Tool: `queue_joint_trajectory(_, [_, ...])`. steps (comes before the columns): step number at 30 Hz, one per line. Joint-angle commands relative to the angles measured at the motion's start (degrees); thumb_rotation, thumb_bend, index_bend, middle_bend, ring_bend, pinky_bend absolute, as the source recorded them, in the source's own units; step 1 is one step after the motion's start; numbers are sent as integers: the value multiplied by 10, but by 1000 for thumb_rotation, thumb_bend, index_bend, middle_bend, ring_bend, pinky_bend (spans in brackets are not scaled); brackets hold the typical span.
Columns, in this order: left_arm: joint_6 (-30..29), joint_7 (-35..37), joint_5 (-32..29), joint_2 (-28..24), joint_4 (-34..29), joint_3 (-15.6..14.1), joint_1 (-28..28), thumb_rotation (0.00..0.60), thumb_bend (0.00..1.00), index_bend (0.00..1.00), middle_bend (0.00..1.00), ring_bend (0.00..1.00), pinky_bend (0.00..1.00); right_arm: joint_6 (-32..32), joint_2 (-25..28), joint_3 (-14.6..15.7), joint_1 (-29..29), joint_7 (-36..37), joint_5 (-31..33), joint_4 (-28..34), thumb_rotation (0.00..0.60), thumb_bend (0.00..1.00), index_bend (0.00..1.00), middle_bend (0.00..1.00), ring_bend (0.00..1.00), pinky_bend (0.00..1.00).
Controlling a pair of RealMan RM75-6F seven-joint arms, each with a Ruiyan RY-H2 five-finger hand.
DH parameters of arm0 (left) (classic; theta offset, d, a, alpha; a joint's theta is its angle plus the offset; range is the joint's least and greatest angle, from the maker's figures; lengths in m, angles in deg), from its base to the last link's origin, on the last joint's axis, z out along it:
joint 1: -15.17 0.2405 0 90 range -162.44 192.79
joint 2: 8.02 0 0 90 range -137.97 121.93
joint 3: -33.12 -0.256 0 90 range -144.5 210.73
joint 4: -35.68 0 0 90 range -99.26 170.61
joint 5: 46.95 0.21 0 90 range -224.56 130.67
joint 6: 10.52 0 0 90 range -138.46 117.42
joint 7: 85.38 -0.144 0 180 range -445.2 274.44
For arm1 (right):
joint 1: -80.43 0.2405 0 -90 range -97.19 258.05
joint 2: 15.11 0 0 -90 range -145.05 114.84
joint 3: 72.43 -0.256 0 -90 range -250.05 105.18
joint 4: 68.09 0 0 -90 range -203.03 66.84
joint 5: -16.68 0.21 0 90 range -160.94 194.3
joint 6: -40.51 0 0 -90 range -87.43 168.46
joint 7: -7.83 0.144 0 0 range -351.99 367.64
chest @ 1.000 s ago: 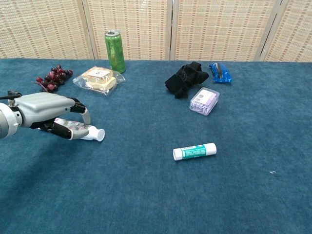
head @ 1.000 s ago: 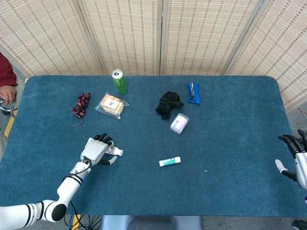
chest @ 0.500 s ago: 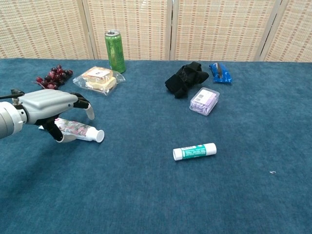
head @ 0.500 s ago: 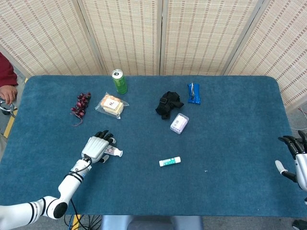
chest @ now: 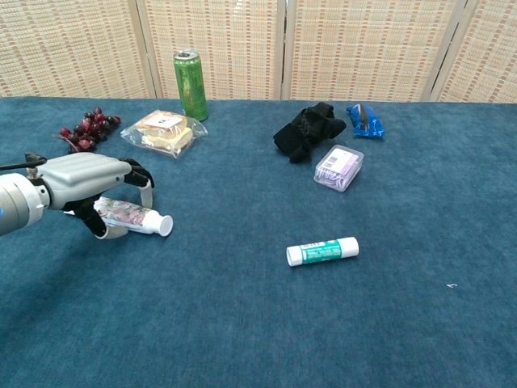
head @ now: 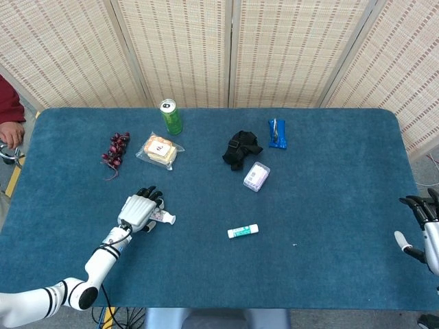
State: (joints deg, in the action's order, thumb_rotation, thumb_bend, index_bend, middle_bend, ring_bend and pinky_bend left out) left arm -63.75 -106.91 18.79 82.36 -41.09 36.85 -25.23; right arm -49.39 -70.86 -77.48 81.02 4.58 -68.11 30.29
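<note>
Arching over a small floral-printed tube (chest: 132,216), the left robot hand (chest: 95,183) has its fingers spread and curved down around it, thumb low on the near side, so the tube lies flat on the blue desk (chest: 258,323) inside that cage, seemingly not gripped, its white cap poking out to the right. Off at the far right edge the right robot hand (head: 422,226) hangs open and holds nothing, well apart from everything, while a green-and-white stick (chest: 322,250) lies alone mid-desk.
</note>
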Motion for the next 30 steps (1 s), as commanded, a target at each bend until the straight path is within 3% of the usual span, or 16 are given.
queue_joint_trajectory(1, [1, 5, 2, 3, 5, 2, 1, 600, 260, 384, 156, 55, 109, -1, 0, 0, -1, 1, 0, 0, 600, 194, 253, 253, 117, 0])
queue_joint_trajectory(14, [6, 38, 14, 13, 28, 10, 3, 600, 260, 473, 239, 111, 109, 5, -2, -1, 2, -3, 0, 1, 600, 193, 253, 253, 113, 0])
queue_joint_trajectory(22, [-8, 84, 41, 27, 64, 13, 12, 600, 299, 546, 388, 239, 169, 6, -2, -1, 3, -5, 0, 1, 600, 193, 253, 253, 113, 0])
queue_joint_trajectory(30, [-35, 93, 62, 10, 47, 15, 23, 600, 308, 564, 487, 299, 205, 17, -8, -1, 9, -6, 0, -3, 600, 194, 253, 253, 113, 0])
